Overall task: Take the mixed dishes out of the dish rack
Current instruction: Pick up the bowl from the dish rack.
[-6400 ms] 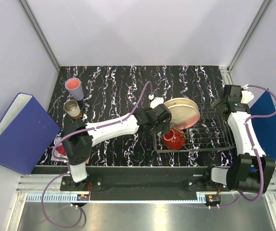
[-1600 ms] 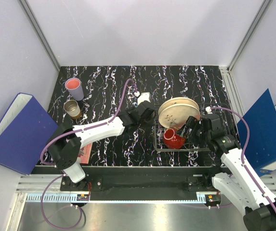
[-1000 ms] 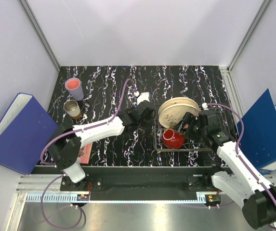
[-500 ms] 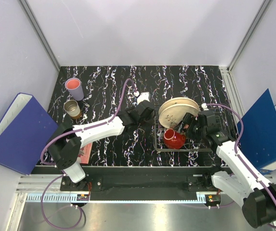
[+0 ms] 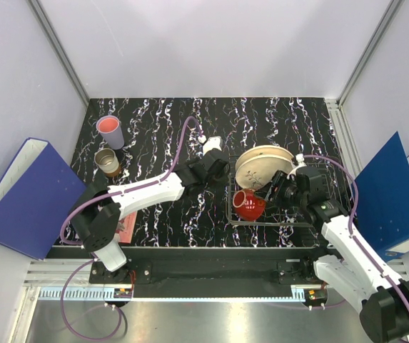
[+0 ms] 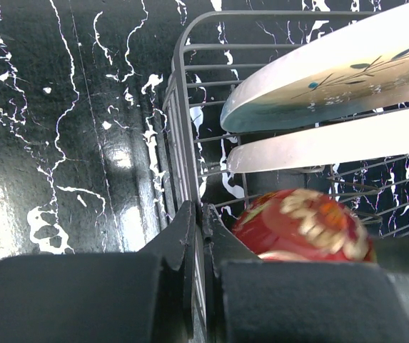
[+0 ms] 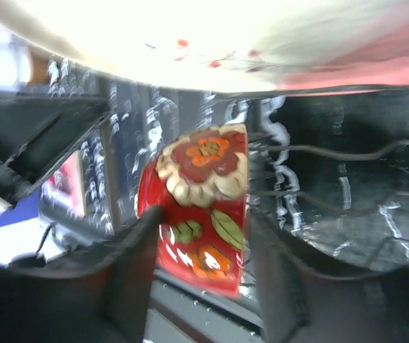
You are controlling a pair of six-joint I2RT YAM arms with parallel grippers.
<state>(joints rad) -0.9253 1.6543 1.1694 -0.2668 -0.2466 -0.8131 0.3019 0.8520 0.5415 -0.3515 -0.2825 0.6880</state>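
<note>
Right wrist view — red bowl-cup (image 7: 200, 193) lies in the dish rack (image 6: 181, 107), near-left corner.
We find the right tool (image 7: 204, 218) straddling it, clamp unconfirmed; left tool (image 6: 198, 214) together at the rack rim. We judge it glossy, slippery, breakable — grip across the body.

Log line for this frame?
left gripper: shut on dish rack rim | right gripper: closing on red bowl-cup | plates: both leaning in rack

Glossy red bowl (image 7: 203, 214) with cream, orange and green floral print; cream plates (image 6: 347, 71) tinted pink and teal; silver dish rack (image 6: 180, 107); black surface (image 5: 161, 121) veined white.
</note>
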